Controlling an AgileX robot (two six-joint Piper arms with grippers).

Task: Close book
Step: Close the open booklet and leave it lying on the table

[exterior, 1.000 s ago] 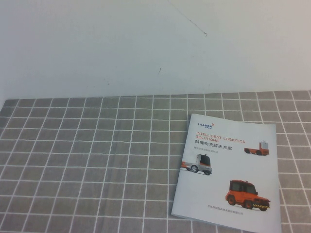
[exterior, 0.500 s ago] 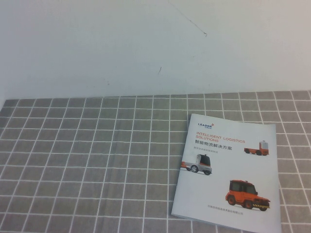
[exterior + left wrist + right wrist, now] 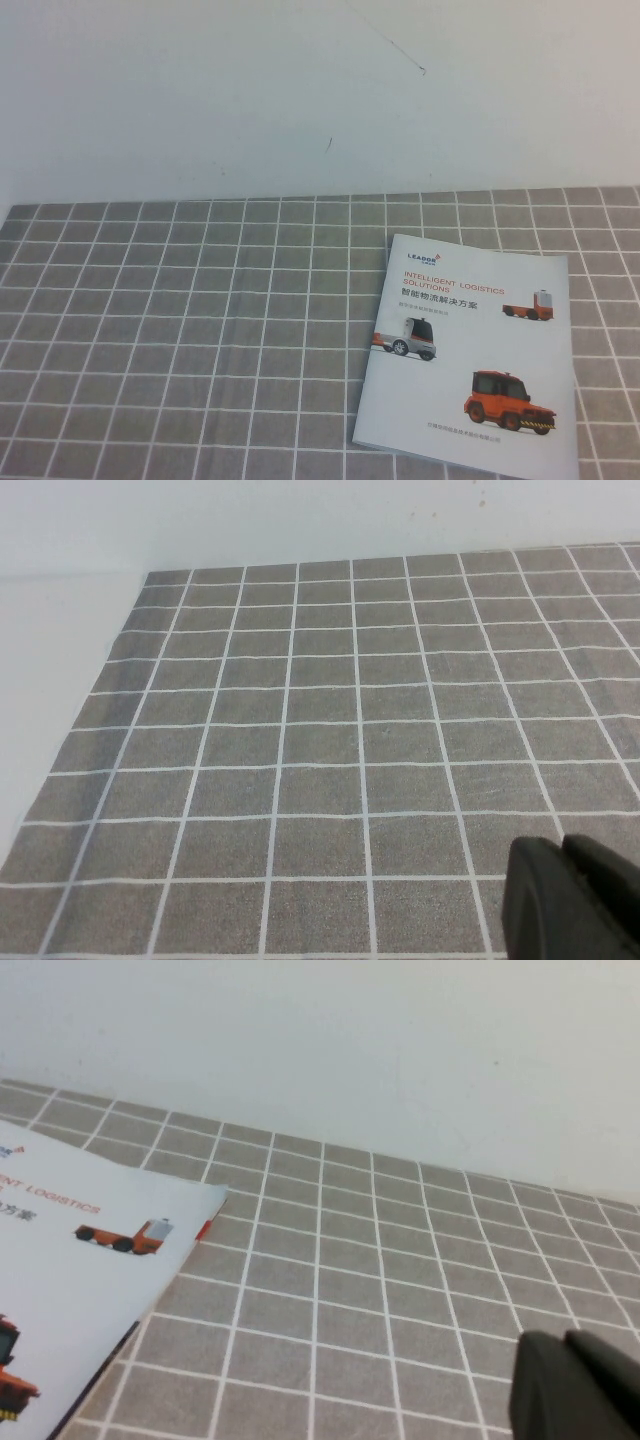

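From above, the closed book [image 3: 468,350] lies cover-up on the tabletop's [image 3: 180,330] right front. Left wrist view: the left tool [image 3: 560,852], clenched and empty, hangs over the tabletop. Right wrist view: the right tool [image 3: 563,1345], likewise clenched and empty, hangs near the book.

- You have a grey cloth [image 3: 180,330] with a white grid lying flat across the near area.
- Behind it you see a white backdrop [image 3: 200,100], marked by a thin dark scratch [image 3: 390,45] and a small fleck [image 3: 327,145].
- In your left wrist view, a white strip [image 3: 50,680] borders the cloth's edge.
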